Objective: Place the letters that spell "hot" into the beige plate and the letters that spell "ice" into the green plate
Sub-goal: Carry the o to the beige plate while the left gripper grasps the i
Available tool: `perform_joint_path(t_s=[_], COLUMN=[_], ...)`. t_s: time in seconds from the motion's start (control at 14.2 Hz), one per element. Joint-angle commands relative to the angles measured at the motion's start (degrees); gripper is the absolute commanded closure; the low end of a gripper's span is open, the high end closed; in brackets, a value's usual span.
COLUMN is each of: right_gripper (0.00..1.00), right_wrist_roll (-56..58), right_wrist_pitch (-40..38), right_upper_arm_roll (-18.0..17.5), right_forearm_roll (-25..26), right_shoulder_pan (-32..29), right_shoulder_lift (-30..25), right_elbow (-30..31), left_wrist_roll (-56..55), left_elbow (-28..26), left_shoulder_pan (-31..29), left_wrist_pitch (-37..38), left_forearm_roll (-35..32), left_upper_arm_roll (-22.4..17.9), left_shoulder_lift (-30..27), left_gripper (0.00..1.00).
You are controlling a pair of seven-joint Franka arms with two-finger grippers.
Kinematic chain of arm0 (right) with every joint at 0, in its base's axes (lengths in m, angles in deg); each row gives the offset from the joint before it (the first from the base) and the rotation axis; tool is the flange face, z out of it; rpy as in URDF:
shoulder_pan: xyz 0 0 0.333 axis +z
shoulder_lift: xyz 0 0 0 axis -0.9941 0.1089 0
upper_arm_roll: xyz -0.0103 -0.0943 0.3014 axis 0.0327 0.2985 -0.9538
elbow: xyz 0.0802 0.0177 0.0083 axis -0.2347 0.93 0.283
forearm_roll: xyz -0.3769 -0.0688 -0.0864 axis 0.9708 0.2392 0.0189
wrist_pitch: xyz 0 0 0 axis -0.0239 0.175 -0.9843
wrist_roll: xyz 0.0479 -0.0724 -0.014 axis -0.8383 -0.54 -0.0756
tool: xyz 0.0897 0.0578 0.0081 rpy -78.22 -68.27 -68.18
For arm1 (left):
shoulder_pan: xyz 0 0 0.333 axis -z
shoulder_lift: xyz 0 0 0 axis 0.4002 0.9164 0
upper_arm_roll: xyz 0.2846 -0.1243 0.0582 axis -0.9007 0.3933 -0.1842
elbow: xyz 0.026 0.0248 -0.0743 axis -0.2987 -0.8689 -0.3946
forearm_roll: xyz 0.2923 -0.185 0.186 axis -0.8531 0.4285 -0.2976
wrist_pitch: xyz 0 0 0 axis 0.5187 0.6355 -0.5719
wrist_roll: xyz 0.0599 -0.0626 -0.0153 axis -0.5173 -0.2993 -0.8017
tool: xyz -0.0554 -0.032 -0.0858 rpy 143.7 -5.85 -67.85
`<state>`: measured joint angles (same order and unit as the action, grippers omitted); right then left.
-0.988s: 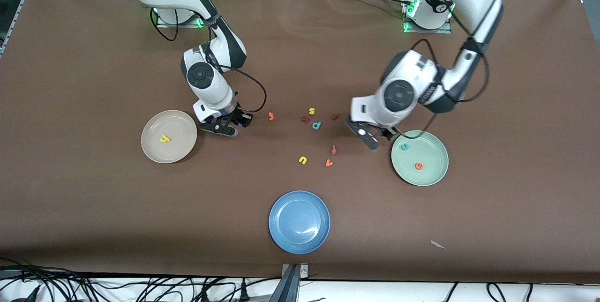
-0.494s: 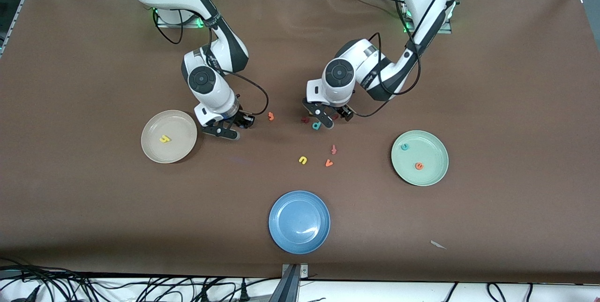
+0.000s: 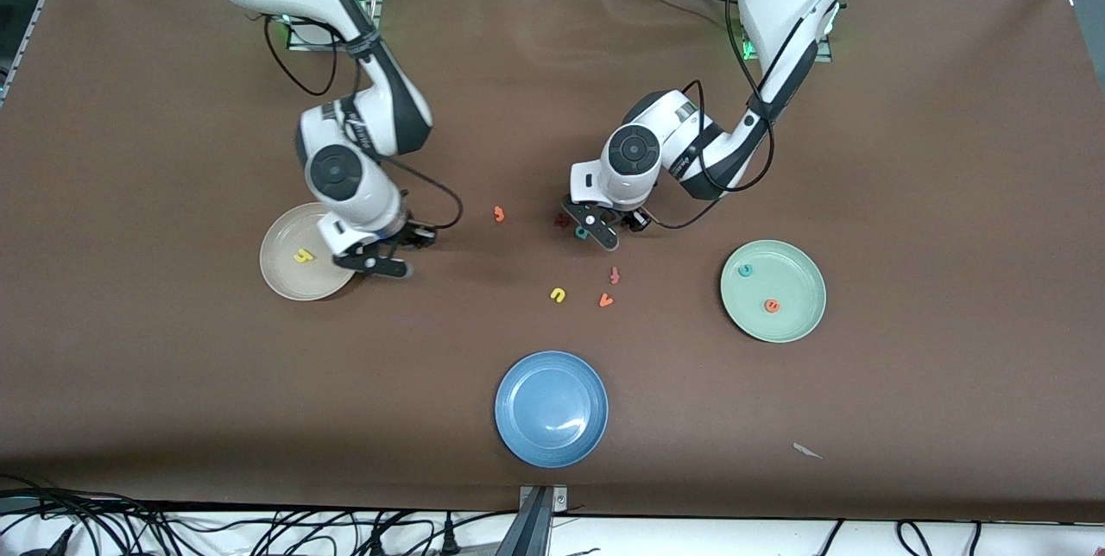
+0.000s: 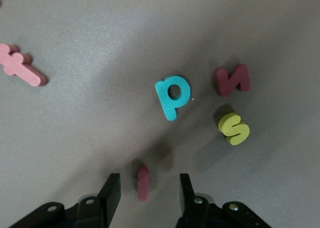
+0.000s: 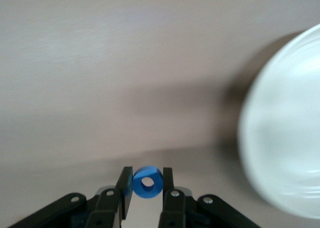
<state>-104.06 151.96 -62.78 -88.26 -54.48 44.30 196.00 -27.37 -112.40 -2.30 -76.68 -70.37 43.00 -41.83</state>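
Observation:
My right gripper (image 3: 380, 257) hangs over the table at the rim of the beige plate (image 3: 280, 280), shut on the blue "o" (image 5: 147, 182). That plate holds the yellow "h" (image 3: 301, 255). The orange "t" (image 3: 498, 213) lies on the table between the two grippers. My left gripper (image 3: 596, 228) is low over the letter cluster and open, its fingers either side of the maroon "i" (image 4: 143, 182) without touching it. The green plate (image 3: 798, 323) holds the teal "c" (image 3: 745, 270) and orange "e" (image 3: 772, 306).
Beside the "i" lie a teal "p" (image 4: 172, 94), a maroon letter (image 4: 232, 80), a yellow "s" (image 4: 234, 128) and a reddish "f" (image 4: 22, 68). A yellow "u" (image 3: 558, 294) and orange "v" (image 3: 606, 300) lie nearer the camera, then a blue plate (image 3: 518, 435).
The left arm swung from the green plate to the letter cluster and came down round the "i", fingers narrowing. The right gripper carried the "o" toward the beige plate.

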Motion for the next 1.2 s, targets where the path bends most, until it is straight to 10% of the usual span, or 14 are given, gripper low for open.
perform_joint_path(t_s=[0.0,0.28,0.49,0.56,0.71,1.13], right_gripper=[0.81,0.81,0.77,0.65,0.0,0.0], right_wrist_roll=[7.6,19.2,24.2,24.2,23.8,10.9], right_wrist_pitch=[-3.4,-0.9,8.1,10.5,11.5,6.5], right_upper_arm_roll=[3.6,9.5,11.5,11.5,11.4,3.5], right_forearm_roll=[0.8,0.7,0.4,0.4,-0.7,-2.4], right_shoulder_pan=[0.2,0.2,0.1,0.0,0.1,0.4], right_shoulder_lift=[-4.4,-8.2,-8.6,-8.0,-6.8,-7.6], right_elbow=[2.7,9.2,15.6,16.5,16.2,11.1], left_wrist_roll=[-0.6,-0.8,-1.7,-1.6,-1.4,0.6], left_elbow=[0.2,0.2,1.0,2.0,4.3,8.2], left_shoulder_pan=[0.2,0.2,-0.3,-0.5,-2.4,-12.1], left_wrist_pitch=[-0.5,-0.3,3.3,6.7,13.5,23.7], left_forearm_roll=[-2.0,-2.8,-2.8,-2.8,-2.9,-9.6], left_upper_arm_roll=[-0.3,-0.5,-0.4,-0.4,-0.4,-1.2], left_shoulder_lift=[0.9,0.9,-1.8,-3.3,-5.9,-6.7], left_gripper=[0.66,0.99,1.0,1.0,1.0,1.0])
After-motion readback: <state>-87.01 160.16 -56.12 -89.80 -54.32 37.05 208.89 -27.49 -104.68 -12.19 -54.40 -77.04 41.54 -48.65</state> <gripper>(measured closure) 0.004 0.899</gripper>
